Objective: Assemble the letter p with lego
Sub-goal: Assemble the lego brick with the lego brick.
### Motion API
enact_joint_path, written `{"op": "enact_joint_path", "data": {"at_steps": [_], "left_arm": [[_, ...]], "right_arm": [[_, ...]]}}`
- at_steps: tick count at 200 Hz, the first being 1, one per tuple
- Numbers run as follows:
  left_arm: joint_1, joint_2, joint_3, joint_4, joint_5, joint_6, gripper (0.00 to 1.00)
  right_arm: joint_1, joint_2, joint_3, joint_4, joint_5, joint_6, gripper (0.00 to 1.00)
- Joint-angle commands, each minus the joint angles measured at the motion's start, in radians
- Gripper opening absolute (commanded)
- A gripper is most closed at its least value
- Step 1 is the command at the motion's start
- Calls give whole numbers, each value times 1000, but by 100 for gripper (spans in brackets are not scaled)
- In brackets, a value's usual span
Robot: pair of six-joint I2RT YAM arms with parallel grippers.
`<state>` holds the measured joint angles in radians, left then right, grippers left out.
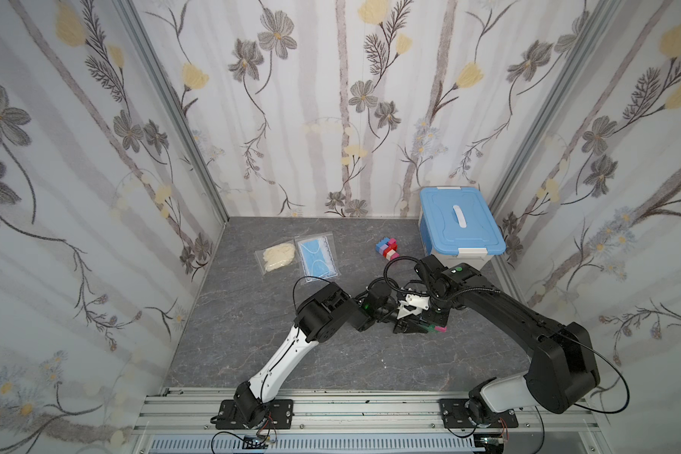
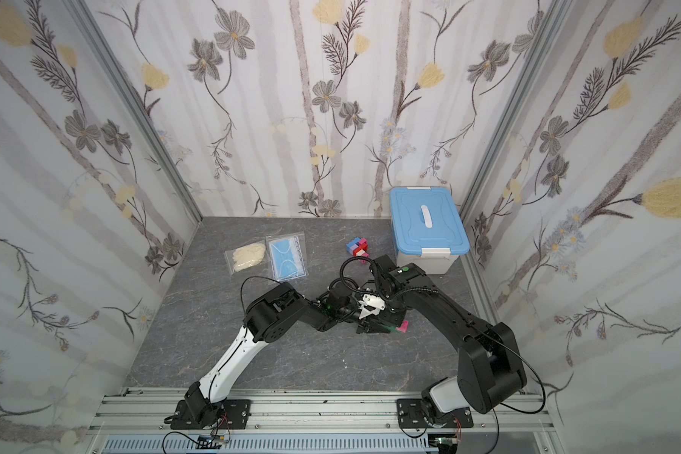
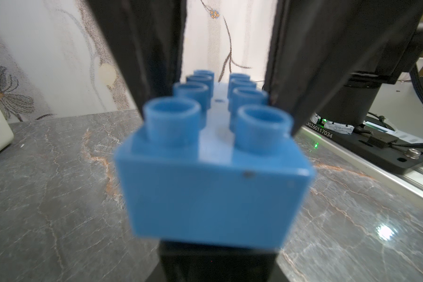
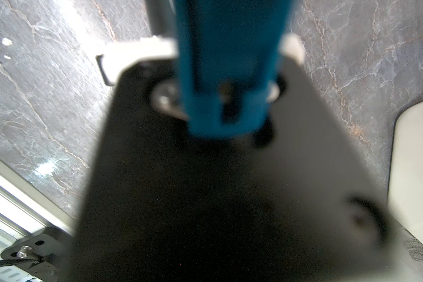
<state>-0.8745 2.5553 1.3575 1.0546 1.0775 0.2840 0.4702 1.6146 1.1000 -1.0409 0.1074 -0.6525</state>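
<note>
In the left wrist view a long blue brick (image 3: 213, 195) with two rows of studs sits right at my left gripper's jaws and reaches away from the camera. Two black fingers (image 3: 327, 61) of my right gripper come down on either side of it and press its sides. From the right wrist camera the blue brick (image 4: 230, 61) shows, blurred, over dark gripper parts. Both grippers meet mid-table: the left gripper (image 1: 411, 326) low, the right gripper (image 1: 425, 319) above it. A green brick (image 1: 429, 327) and a pink brick (image 1: 441, 329) stick out at the left gripper's tip. More lego (image 1: 388, 248) lies piled farther back.
A blue-lidded white box (image 1: 459, 228) stands at the back right, close behind the right arm. Two clear bags lie at the back left, one with cream gloves (image 1: 278, 255) and one with blue masks (image 1: 317, 255). An aluminium rail (image 1: 331, 405) runs along the front edge.
</note>
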Motion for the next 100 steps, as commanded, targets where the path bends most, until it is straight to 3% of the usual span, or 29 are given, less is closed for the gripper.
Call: {"op": "enact_joint_path", "data": {"at_steps": [1, 100], "left_arm": [[11, 48, -21, -438, -120, 84, 0], [19, 49, -20, -455, -119, 92, 0]], "right_arm": [[-3, 16, -12, -39, 60, -17, 17], [-11, 17, -38, -61, 81, -39, 17]]}}
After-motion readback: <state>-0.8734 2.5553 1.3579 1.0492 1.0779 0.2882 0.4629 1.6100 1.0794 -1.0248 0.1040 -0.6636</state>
